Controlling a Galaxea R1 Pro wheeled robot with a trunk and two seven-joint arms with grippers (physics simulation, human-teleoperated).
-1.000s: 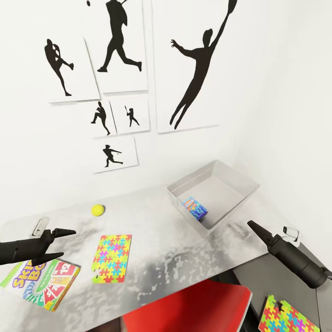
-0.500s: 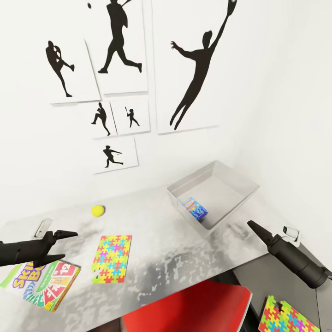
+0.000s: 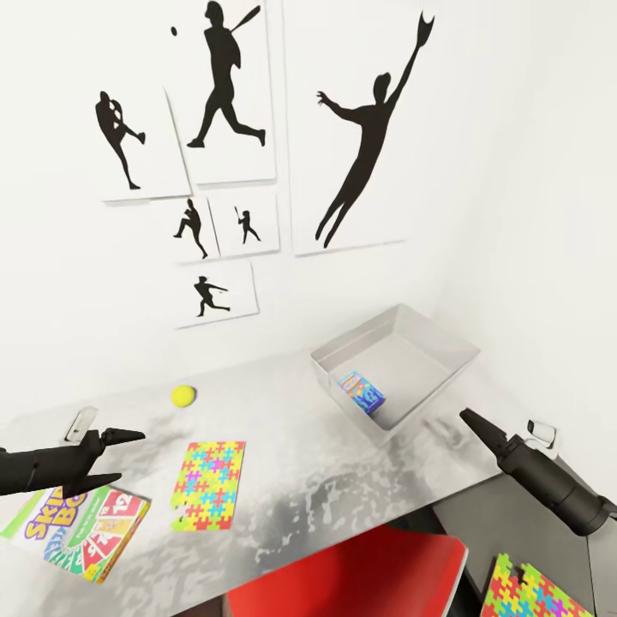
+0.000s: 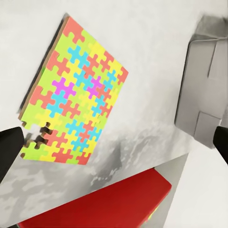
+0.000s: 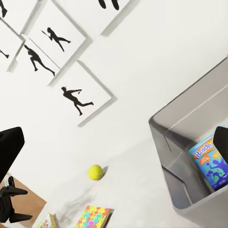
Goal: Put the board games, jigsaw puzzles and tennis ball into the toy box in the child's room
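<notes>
On the table [image 3: 343, 480] lie a yellow-green tennis ball [image 3: 182, 395] [image 5: 95, 172], a jigsaw puzzle [image 3: 208, 485] [image 4: 76, 118] and a yellow and green board game [image 3: 75, 530]. The grey toy box [image 3: 428, 343] [image 5: 190, 142] stands at the far right corner with a blue printed box [image 3: 361, 391] [image 5: 210, 163] leaning inside it. My left gripper [image 3: 128, 456] [image 4: 116, 152] hovers open above the board game, left of the puzzle. My right gripper [image 3: 470, 419] [image 5: 114, 142] is open in front of the toy box, holding nothing. A second jigsaw puzzle [image 3: 531, 591] lies lower down, past the table's right end.
A red chair [image 3: 360, 570] is pushed in at the table's front edge. Silhouette posters [image 3: 351, 128] hang on the white wall behind the table. A small white camera [image 3: 80, 422] sits on my left arm, another [image 3: 540, 433] on my right.
The whole head view has shifted slightly downward, so the camera moved. The toys, the toy box and both arms keep their places relative to one another.
</notes>
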